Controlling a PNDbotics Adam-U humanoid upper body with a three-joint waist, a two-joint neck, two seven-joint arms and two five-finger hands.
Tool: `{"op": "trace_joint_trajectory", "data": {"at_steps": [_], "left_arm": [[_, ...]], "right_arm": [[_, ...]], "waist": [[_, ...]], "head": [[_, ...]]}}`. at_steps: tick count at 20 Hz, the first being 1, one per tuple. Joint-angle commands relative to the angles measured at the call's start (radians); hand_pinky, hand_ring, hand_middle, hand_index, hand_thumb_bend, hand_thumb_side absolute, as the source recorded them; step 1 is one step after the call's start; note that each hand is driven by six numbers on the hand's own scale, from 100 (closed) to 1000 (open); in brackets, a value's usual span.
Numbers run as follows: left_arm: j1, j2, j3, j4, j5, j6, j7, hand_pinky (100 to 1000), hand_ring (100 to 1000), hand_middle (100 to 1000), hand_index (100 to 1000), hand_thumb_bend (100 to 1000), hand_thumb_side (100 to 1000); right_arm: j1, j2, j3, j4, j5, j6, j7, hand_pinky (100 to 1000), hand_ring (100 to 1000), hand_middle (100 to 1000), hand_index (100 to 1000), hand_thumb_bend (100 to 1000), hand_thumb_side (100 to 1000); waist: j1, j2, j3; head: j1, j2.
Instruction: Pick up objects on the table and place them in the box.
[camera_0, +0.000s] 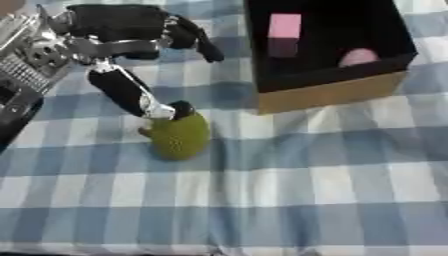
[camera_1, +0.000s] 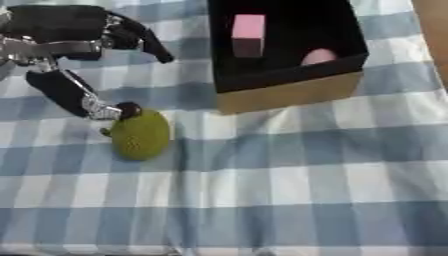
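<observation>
A green bumpy oval object (camera_0: 181, 136) lies on the blue and white checked cloth, left of centre. My left hand (camera_0: 114, 42) hangs just above and behind it, open, with its thumb (camera_0: 140, 97) stretched down so its tip is above the object's top end. The other fingers (camera_0: 197, 40) reach right, toward the box, and hold nothing. The black-lined cardboard box (camera_0: 328, 95) stands at the upper right. Inside it are a pink block (camera_0: 283, 31) and a pink rounded thing (camera_0: 357, 57). My right hand shows in neither view.
The checked cloth (camera_0: 289, 190) covers the whole table in front of the box. A strip of brown surface (camera_1: 433, 35) shows at the upper right edge in the right eye view.
</observation>
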Motion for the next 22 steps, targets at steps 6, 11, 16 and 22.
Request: {"op": "trace_joint_trajectory", "data": {"at_steps": [6, 11, 16, 22], "left_arm": [[0.061, 0.035, 0.003, 0.013, -0.127, 0.007, 0.055, 889, 859, 761, 872, 581, 771], [0.086, 0.033, -0.002, 0.035, -0.184, -0.025, 0.080, 895, 866, 767, 865, 631, 814], [0.091, 0.020, -0.005, 0.073, -0.235, -0.043, 0.092, 892, 867, 769, 892, 665, 806], [0.092, -0.010, -0.008, 0.154, -0.303, -0.053, 0.122, 879, 860, 761, 882, 622, 784]], "right_arm": [[-0.004, -0.028, -0.003, -0.010, 0.005, -0.001, -0.001, 950, 1000, 357, 922, 100, 470], [-0.003, -0.027, -0.003, -0.010, 0.006, -0.001, 0.000, 950, 1000, 356, 922, 100, 470], [-0.005, -0.025, -0.002, -0.010, 0.005, -0.001, 0.001, 950, 1000, 355, 923, 100, 470], [-0.006, -0.020, 0.000, -0.010, 0.004, -0.001, 0.005, 950, 1000, 354, 923, 100, 470]], "waist": [[0.009, -0.070, 0.002], [0.006, -0.069, 0.002], [0.004, -0.068, 0.000], [-0.001, -0.066, -0.003]], "head": [[0.012, 0.006], [0.014, 0.008], [0.018, 0.008], [0.022, 0.009]]}}
